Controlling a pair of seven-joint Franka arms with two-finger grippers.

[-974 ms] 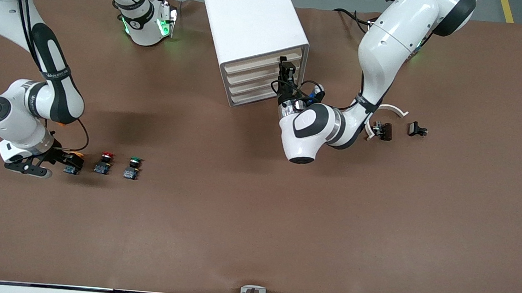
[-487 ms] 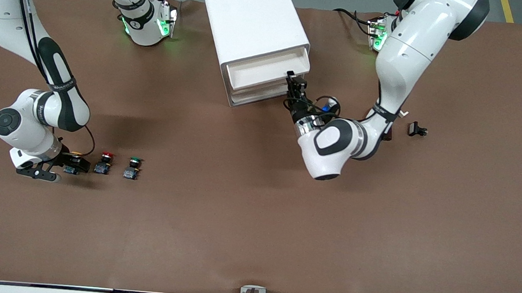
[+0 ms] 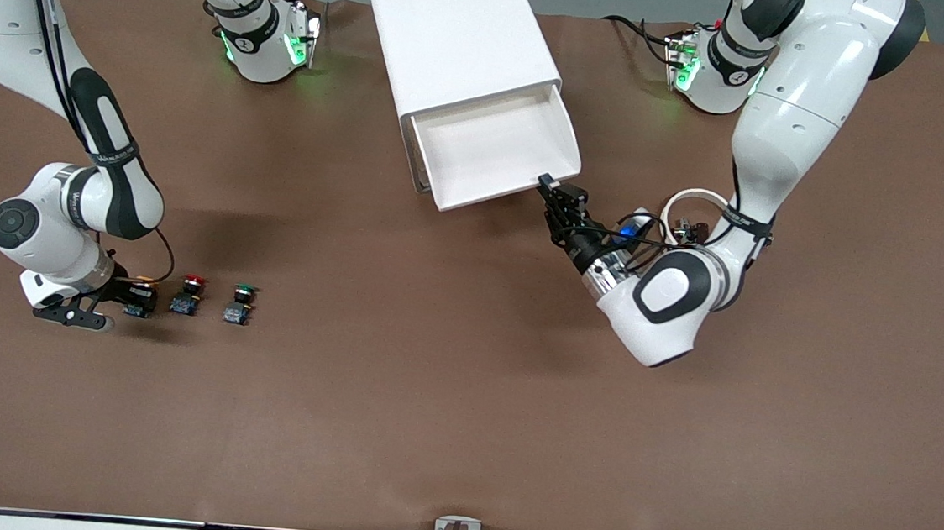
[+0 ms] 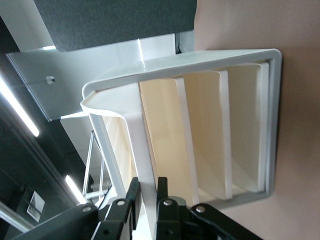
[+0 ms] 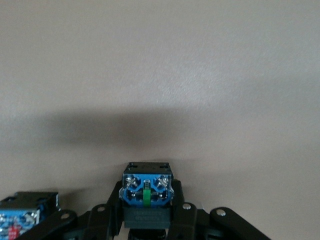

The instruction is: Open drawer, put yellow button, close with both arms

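Observation:
The white cabinet [image 3: 456,36] stands at mid-table near the robots' bases. Its top drawer [image 3: 494,149] is pulled far out and shows a bare white tray. My left gripper [image 3: 549,188] is shut on the drawer's front rim at its corner toward the left arm's end. In the left wrist view the rim [image 4: 135,135] runs between the fingers of the left gripper [image 4: 146,192]. The yellow button [image 3: 139,288] sits low at the table toward the right arm's end. My right gripper [image 3: 132,296] is closing on it. Its blue base [image 5: 146,189] shows in the right wrist view between the fingers of the right gripper [image 5: 146,200].
A red-capped button [image 3: 187,296] and a green-capped button [image 3: 240,304] stand in a row beside the yellow one. The three lower drawers [image 4: 210,130] are closed. A white ring [image 3: 690,198] and a small dark part [image 3: 691,228] lie by the left arm's wrist.
My left gripper has pulled the top drawer out toward the front camera, from closed to wide open. My right gripper has shifted slightly at the yellow button.

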